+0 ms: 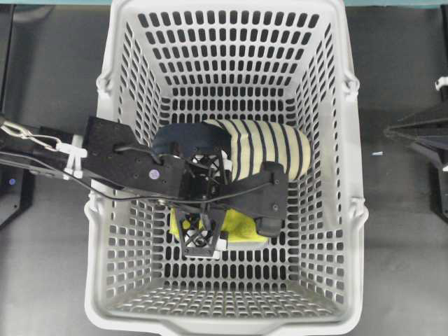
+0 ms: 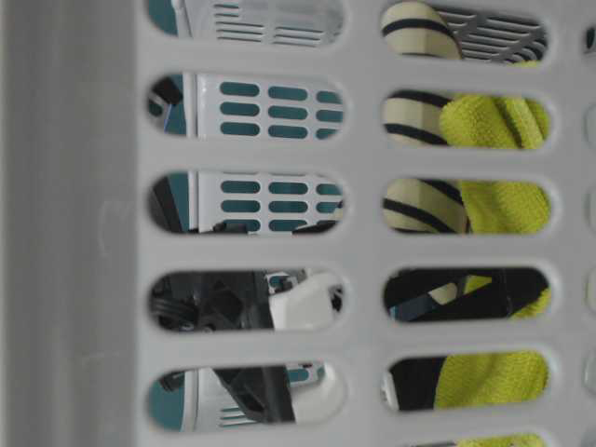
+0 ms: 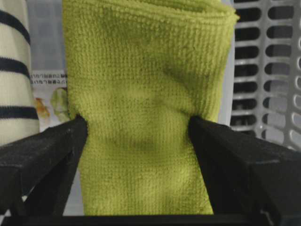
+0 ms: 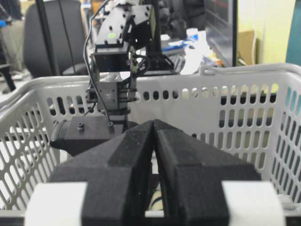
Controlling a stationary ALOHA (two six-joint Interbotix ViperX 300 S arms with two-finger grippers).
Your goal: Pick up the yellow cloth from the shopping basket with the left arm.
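The yellow cloth is pinched at its waist between the two black fingers of my left gripper. In the overhead view the left gripper reaches into the light-grey shopping basket from the left, and the cloth shows under it near the middle of the floor. In the table-level view the cloth shows through the basket's slots. My right gripper is shut and empty, outside the basket's right wall.
A cream slipper with navy stripes lies in the basket just behind the cloth and also shows in the left wrist view. A printed label shows beside the cloth. The right arm rests at the right edge.
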